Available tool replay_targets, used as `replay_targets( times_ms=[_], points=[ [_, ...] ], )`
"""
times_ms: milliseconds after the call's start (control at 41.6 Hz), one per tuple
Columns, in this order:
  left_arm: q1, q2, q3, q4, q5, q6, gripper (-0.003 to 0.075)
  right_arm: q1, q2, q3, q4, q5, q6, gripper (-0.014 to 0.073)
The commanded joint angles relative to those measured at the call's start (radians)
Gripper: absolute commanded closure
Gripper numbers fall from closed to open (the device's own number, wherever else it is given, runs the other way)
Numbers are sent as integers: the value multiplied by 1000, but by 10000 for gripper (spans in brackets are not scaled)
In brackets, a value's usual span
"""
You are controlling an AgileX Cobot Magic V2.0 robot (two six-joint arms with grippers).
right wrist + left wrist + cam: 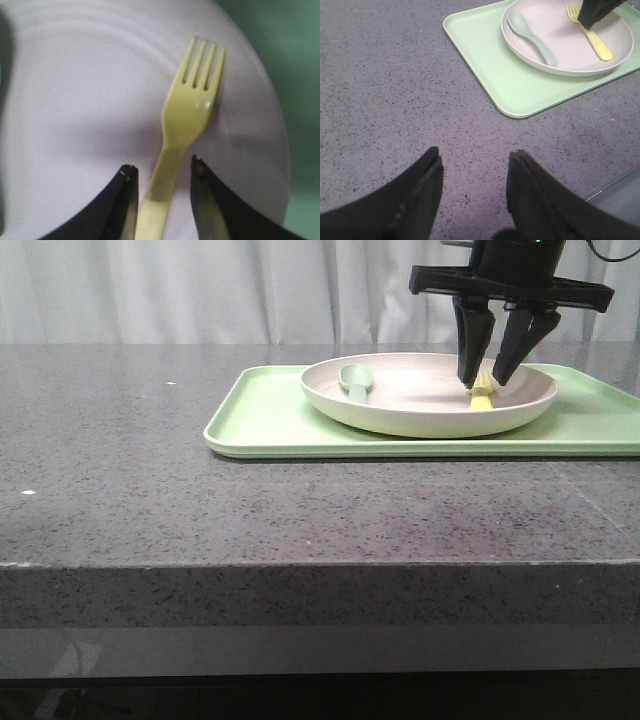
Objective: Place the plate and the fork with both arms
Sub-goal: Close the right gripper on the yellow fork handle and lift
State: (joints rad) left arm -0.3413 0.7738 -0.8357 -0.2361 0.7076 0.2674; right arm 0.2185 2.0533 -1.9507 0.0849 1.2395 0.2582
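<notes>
- The plate (420,415) is seen resting on a light green tray (270,425), which lies on the dark speckled tabletop (200,510).
- The fork (187,120) is found lying flat inside the plate, on its right-hand part in the front view, with the prongs pointed away from the right gripper (162,172).
- The right gripper is lowered over the plate; its jaws are spread, one on each side of the fork's handle, and a narrow gap is visible between each jaw and the handle in the right wrist view.
- A grey-green spoon (530,32) is also seen lying in the plate, on the side opposite the fork and well apart from it.
- The left gripper (475,160) is held above bare tabletop, away from the tray; its jaws are spread and nothing is held between them.
</notes>
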Motion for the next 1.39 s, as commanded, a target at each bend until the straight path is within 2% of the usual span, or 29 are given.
replay_targets(
  times_ms=[0, 842, 938, 1106, 1202, 1370],
  points=[
    [5, -4, -31, -15, -73, -4, 408, -5, -50, -30, 17, 103, 2, 303],
    [5, -4, -31, -15, -73, -4, 408, -5, 0, -29, 29, 103, 2, 309],
    [5, -4, -31, -15, -73, -4, 408, -5, 0, -29, 29, 103, 2, 358],
    [5, -4, -31, -15, -73, -4, 408, -4, 0, -29, 29, 103, 2, 494],
    [5, -4, -31, -15, -73, -4, 408, -4, 0, -29, 29, 103, 2, 523],
    [5, -4, -31, -15, -73, -4, 408, -4, -12, -31, 29, 103, 1, 524]
  ],
)
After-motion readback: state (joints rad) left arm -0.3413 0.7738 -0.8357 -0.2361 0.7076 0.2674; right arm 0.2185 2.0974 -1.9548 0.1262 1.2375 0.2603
